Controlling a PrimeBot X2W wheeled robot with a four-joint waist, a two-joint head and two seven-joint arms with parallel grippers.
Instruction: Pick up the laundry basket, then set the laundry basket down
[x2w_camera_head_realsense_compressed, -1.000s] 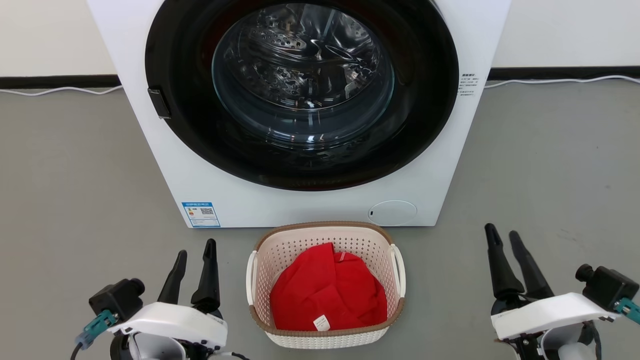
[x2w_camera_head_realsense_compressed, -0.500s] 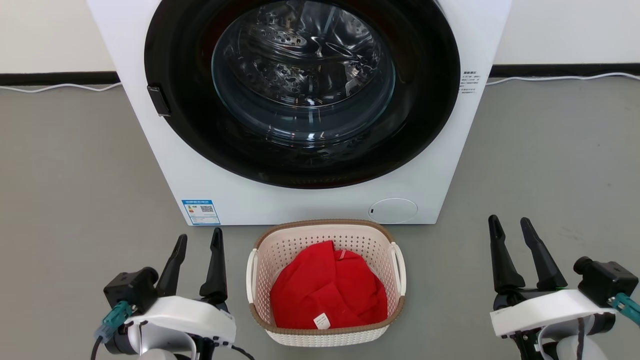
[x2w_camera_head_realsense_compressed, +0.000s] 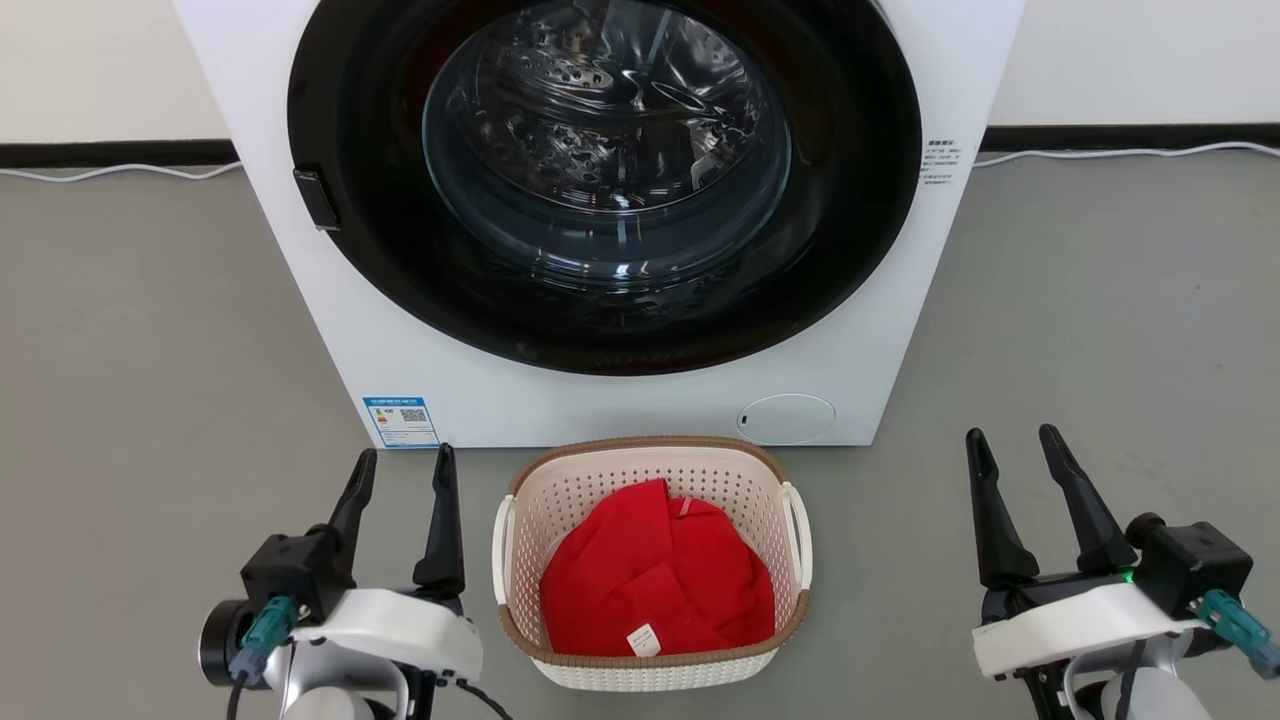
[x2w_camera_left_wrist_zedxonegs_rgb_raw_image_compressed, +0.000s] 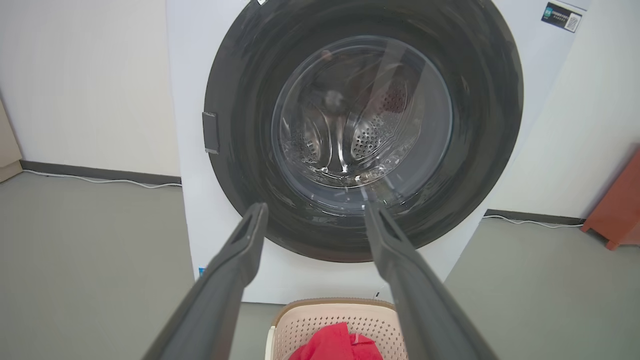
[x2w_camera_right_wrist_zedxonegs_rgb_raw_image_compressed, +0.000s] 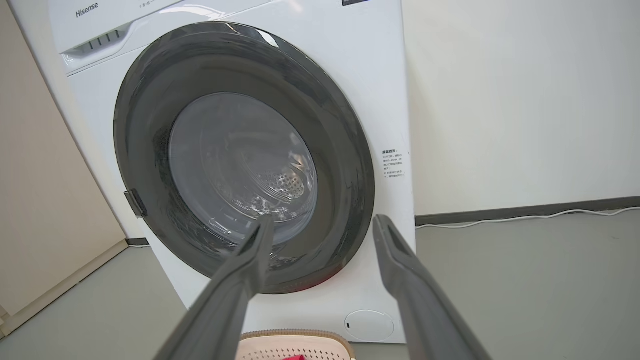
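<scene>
The laundry basket (x2w_camera_head_realsense_compressed: 560, 500) is cream-white and perforated, with a brown rim and white side handles. It stands on the grey floor just in front of the washer and holds a red cloth (x2w_camera_head_realsense_compressed: 655, 580). My left gripper (x2w_camera_head_realsense_compressed: 403, 462) is open beside the basket's left side, apart from it, fingers pointing at the washer. Well off to the basket's right, my right gripper (x2w_camera_head_realsense_compressed: 1010, 440) is open too. The basket's far rim (x2w_camera_left_wrist_zedxonegs_rgb_raw_image_compressed: 330, 303) shows low between the left fingers, and a strip of the rim (x2w_camera_right_wrist_zedxonegs_rgb_raw_image_compressed: 295, 334) shows at the bottom of the right wrist view.
A white front-loading washer (x2w_camera_head_realsense_compressed: 860, 330) with a shut dark round door (x2w_camera_head_realsense_compressed: 605, 180) stands right behind the basket. Grey floor (x2w_camera_head_realsense_compressed: 150, 350) stretches to both sides. A white cable (x2w_camera_head_realsense_compressed: 1120, 154) runs along the back wall. An orange-brown object (x2w_camera_left_wrist_zedxonegs_rgb_raw_image_compressed: 620, 210) sits at far right.
Both grippers have edged forward and slightly inward toward the basket, the left one more. The picture has shifted a little. The basket rests in the same spot on the floor.
</scene>
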